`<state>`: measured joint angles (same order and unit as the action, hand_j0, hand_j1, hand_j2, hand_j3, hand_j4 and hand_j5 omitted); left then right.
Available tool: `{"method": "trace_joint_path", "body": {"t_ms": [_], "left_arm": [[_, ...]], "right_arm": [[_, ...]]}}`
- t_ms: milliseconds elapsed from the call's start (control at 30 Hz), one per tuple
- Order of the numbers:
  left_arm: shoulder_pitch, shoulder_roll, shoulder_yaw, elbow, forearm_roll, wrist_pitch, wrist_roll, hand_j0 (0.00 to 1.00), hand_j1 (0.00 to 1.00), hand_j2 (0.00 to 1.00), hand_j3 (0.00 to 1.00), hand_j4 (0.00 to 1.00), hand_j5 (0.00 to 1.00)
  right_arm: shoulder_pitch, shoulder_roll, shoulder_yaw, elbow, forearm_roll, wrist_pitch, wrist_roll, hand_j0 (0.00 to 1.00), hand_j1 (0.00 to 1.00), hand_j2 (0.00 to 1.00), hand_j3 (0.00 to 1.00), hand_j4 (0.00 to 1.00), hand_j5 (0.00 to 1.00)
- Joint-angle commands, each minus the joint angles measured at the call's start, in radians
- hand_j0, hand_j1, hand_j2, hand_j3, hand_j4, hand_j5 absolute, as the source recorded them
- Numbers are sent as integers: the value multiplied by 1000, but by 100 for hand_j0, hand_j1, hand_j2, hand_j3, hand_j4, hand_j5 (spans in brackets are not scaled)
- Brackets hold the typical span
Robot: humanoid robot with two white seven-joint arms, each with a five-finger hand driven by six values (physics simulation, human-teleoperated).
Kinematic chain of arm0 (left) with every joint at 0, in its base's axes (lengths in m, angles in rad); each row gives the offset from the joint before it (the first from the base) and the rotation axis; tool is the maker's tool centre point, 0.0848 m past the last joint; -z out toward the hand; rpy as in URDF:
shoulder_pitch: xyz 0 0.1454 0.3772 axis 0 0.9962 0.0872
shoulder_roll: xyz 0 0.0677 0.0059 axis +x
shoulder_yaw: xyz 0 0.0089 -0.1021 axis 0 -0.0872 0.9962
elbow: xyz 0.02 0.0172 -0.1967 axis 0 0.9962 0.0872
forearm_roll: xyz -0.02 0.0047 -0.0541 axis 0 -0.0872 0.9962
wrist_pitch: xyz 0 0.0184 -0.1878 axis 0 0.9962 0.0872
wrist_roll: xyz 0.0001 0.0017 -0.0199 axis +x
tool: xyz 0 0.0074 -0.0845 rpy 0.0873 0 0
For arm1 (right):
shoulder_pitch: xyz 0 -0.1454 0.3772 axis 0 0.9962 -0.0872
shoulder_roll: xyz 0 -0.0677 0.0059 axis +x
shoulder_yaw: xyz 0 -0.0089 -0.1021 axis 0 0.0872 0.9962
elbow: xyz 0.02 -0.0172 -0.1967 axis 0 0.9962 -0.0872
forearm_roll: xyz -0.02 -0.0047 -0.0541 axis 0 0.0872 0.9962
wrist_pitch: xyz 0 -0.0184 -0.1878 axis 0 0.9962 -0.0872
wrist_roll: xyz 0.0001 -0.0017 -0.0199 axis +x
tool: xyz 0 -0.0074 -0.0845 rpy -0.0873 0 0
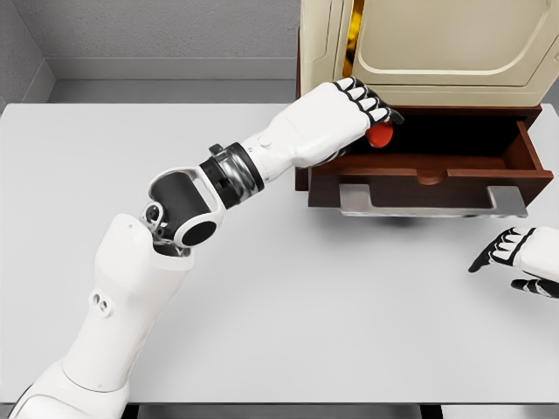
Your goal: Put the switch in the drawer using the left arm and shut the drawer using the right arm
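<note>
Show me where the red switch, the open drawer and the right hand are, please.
red switch [380, 135], head view, its visible red side below the left hand's fingers.
open drawer [428, 170], head view, top of its front panel.
right hand [515, 253], head view, its back.

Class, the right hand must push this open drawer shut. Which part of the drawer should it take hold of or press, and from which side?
Press the drawer on its front panel, near the rounded notch at the middle, coming from the robot's side. That face is broad and flat, and the right hand rests just in front of it.

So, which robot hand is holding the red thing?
The left robot hand, over the open drawer, grips the red switch; the right robot hand is empty.
</note>
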<state>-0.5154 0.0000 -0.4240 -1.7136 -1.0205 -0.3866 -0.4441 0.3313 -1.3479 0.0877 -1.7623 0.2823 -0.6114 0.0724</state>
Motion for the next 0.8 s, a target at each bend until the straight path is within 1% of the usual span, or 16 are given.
{"method": "trace_joint_path", "body": {"t_ms": [0, 300, 367, 433, 467, 500, 567, 600, 633, 700, 767], "left_arm": [[0, 0, -1, 0, 3, 2, 1, 80, 80, 80, 80, 80, 80], [2, 0, -5, -1, 7, 2, 1, 81, 81, 81, 81, 81, 81], [3, 0, -4, -24, 17, 0, 1, 81, 81, 81, 81, 81, 81], [6, 0, -4, -66, 26, -11, 1, 81, 81, 81, 81, 81, 81], [6, 0, -5, -86, 71, -17, 1, 81, 81, 81, 81, 81, 81], [2, 0, -5, -87, 114, -52, 1, 81, 81, 81, 81, 81, 81], [-6, 0, -4, -87, 224, -152, -1, 81, 81, 81, 81, 81, 81], [-8, 24, 1, -87, 289, -207, -1, 81, 81, 81, 81, 81, 81], [-9, 58, 5, -87, 345, -224, -1, 81, 81, 81, 81, 81, 81], [-8, 143, 10, -87, 471, -224, -1, 81, 81, 81, 81, 81, 81], [-9, 228, 39, -87, 588, -224, -1, 81, 81, 81, 81, 81, 81]], "right_arm": [[0, -2, 0, 0, -6, 1, 0, 71, 71, 71, 71, 71, 71], [0, -4, 0, 0, -6, 1, 0, 71, 71, 71, 71, 71, 71], [0, -4, 0, 0, -6, 1, 0, 71, 71, 71, 71, 71, 71], [0, -4, 0, 0, -8, 1, 0, 71, 71, 71, 71, 71, 71], [0, -4, 0, 0, -8, 1, 0, 71, 71, 71, 71, 71, 71], [0, -4, 0, 0, -8, 1, 0, 71, 71, 71, 71, 71, 71], [0, -5, 0, -2, -11, 1, 0, 71, 71, 71, 71, 71, 71], [0, -5, 0, -2, -15, 1, 0, 70, 70, 70, 70, 70, 70], [-2, -5, 0, -2, -17, 1, 0, 70, 70, 70, 70, 70, 70], [-3, -7, 0, 0, -49, 1, -2, 70, 70, 70, 70, 70, 70], [-3, -22, 1, 0, -81, 1, -3, 70, 70, 70, 70, 70, 70]]}}
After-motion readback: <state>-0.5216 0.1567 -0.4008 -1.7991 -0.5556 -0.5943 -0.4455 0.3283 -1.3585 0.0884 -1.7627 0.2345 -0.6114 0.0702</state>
